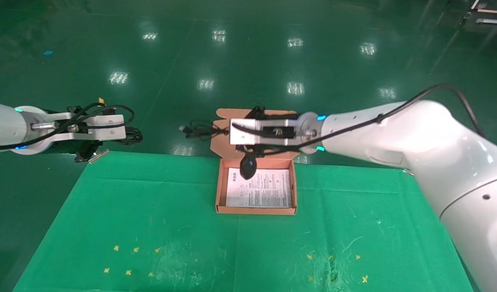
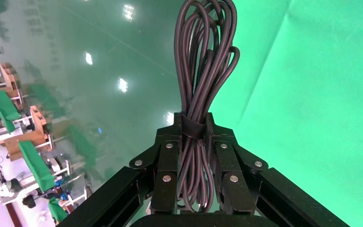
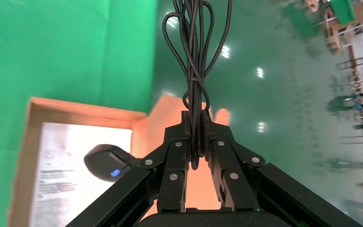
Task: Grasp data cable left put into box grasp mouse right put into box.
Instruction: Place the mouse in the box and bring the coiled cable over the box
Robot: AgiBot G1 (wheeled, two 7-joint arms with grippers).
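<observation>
1. Pinching the mouse's cord (image 3: 196, 90), the right gripper (image 3: 197, 137) hangs the mouse (image 1: 247, 166) over the box (image 1: 220, 184).
2. Left of the box, the left gripper (image 2: 192, 130) clamps the data cable (image 2: 203, 61).

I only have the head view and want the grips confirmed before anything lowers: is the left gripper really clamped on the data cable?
Observer: Yes; the left wrist view shows the left gripper shut on the data cable at its banded middle.
Operator: Does the right gripper pinch the mouse body?
Observer: No; the right gripper is shut on the cord bundle, and the mouse dangles below over the box.
</observation>
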